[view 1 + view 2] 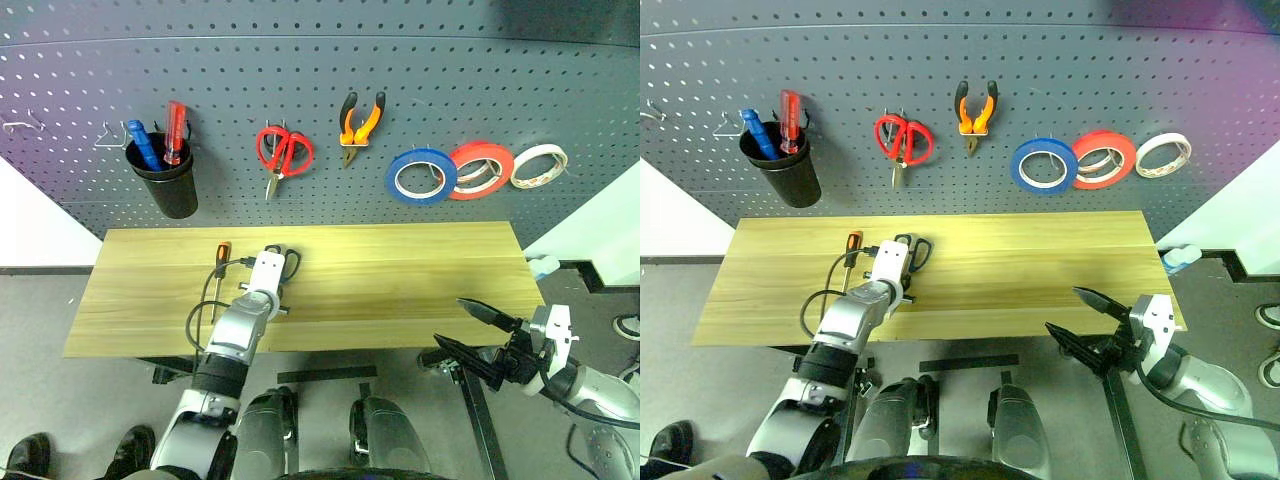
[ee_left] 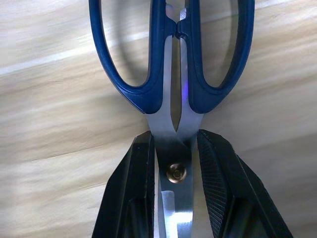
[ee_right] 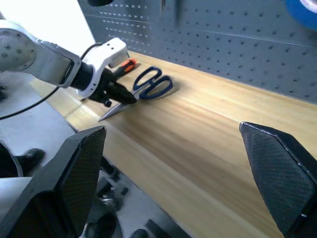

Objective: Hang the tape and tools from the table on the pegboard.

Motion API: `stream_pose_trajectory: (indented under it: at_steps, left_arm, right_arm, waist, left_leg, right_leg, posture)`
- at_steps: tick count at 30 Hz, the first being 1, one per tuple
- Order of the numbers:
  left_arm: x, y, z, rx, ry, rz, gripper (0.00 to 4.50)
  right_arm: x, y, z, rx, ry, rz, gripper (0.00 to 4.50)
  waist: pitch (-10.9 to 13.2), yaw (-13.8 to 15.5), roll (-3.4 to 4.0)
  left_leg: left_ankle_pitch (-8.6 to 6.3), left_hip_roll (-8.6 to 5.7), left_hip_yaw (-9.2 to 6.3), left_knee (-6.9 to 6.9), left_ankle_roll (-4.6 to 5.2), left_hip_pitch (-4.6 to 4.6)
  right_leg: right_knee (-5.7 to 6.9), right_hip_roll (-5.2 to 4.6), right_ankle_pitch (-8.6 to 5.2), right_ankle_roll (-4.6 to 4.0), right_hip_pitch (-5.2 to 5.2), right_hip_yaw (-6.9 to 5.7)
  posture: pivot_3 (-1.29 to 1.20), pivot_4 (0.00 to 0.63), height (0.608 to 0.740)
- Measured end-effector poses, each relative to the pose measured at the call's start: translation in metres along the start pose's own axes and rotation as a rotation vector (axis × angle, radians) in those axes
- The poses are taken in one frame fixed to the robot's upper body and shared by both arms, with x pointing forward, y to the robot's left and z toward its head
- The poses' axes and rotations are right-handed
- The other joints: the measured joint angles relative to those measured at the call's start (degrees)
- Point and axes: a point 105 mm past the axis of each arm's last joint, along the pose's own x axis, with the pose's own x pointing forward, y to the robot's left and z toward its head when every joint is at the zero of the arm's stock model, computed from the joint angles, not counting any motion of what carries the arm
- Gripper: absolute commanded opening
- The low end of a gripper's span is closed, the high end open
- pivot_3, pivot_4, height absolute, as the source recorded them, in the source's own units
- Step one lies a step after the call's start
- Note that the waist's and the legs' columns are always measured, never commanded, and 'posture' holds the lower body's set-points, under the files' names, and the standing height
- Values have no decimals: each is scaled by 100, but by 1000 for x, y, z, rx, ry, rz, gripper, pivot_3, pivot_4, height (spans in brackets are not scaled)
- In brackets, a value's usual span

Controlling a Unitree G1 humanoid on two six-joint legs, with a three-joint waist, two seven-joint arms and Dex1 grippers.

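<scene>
The scissors (image 2: 176,74) with dark blue handles lie flat on the table (image 1: 420,280), in its left half toward the far edge, handles pointing to the pegboard (image 1: 320,90) and blades toward the near edge. The left gripper (image 2: 176,153) is clamped on them at the pivot, one black finger pressed to each side of the blades just below the handle loops. Just left of the scissors lies the slim screwdriver (image 1: 220,270) with its orange-and-black handle at the far end.

On the pegboard the blue tape (image 1: 421,176) hangs right of centre, overlapped on its right by the red tape ring (image 1: 482,168), with the cream-white tape ring (image 1: 540,165) beyond that. The pliers (image 1: 360,125) hang near the middle, the red-handled scissors (image 1: 285,155) to their left, and a black cup (image 1: 165,180) farther left holds the red and blue screwdrivers (image 1: 160,140).

The right gripper (image 1: 475,330) hangs off the table's near right corner, its fingers spread wide and holding nothing.
</scene>
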Motion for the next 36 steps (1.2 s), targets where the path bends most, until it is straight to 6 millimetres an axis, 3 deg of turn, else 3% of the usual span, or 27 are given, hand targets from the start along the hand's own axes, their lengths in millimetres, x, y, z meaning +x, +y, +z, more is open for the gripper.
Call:
stream_pose_trajectory:
  at_steps: [5, 15, 19, 23, 29, 36]
  left_arm:
    - [-14, -3, 11, 23, -94, -38, 944]
    - [-21, -6, 22, 20, -218, -92, 944]
    - [-32, -7, 34, 77, -357, -122, 944]
    - [-40, -5, 38, 124, -439, -137, 944]
    - [-52, -11, 53, 209, -584, -178, 944]
    - [-57, -14, 39, 228, -604, -196, 944]
  right_arm:
    - [8, -2, 7, -10, -23, 34, 4500]
    - [20, -5, 21, -35, -42, 68, 4500]
    - [4, -22, -1, 1, -33, 81, 4500]
    - [-11, -24, -22, 62, -16, 137, 4500]
    - [4, -9, 15, 2, -99, 235, 4500]
    - [-6, -5, 16, 37, -105, 255, 4500]
  waist:
    - [-10, 0, 14]
    - [-28, -18, 28]
    - [-43, 13, 21]
    - [-71, -18, 57]
    - [-164, -34, 112]
    - [-243, -9, 103]
  left_leg:
    - [0, -3, 11, 21, 3, 1]
    - [-9, 2, 4, 74, 14, 1]
    - [-7, -1, 5, 84, 13, 1]
    - [-8, 0, 11, 91, 15, 4]
    - [-8, 6, 9, 91, 15, 11]
    - [-14, 2, 11, 101, 24, 9]
  right_leg:
    - [2, -1, 2, 7, 12, -4]
    - [32, 4, 6, 15, 24, -4]
    - [29, 8, 7, 19, 36, -12]
    - [32, 13, 10, 23, 37, -11]
    - [43, 24, 10, 24, 36, -6]
    - [42, 21, 11, 25, 39, -6]
  posture:
    - [-118, 150, 740]
    - [-105, 119, 740]
    - [-104, 107, 740]
    - [-101, 97, 740]
    - [-108, 86, 740]
    - [-110, 75, 740]
